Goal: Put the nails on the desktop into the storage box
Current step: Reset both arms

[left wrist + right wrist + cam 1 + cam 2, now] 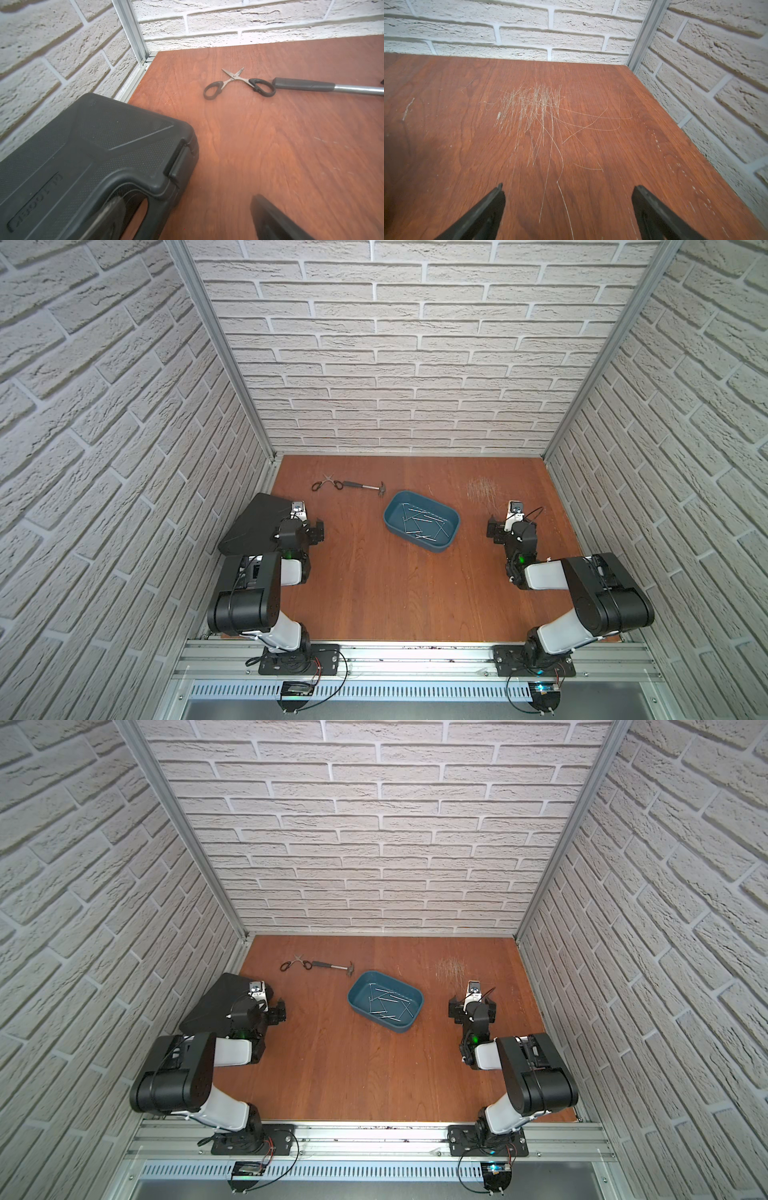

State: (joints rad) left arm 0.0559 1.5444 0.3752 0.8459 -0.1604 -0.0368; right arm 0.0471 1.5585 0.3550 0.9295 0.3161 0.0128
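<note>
Right gripper (569,186) fingers spread, empty | left gripper (318,531) likewise | nails (424,522) lie crisscrossed, no shared axis, in the box (397,512) between both finger pairs, nearer the right | we spot none loose on the desktop (374,593) | we judge nothing left to pick

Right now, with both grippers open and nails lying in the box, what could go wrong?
1. The left gripper hangs at the edge of the black tool case; a low swing could strike it.
2. The nails lie loosely crossed in the shallow storage box; a bump to its wall might tip some out.
3. Pale scratch marks on the desktop ahead of the right gripper resemble thin pins and could draw a false pick.
</note>
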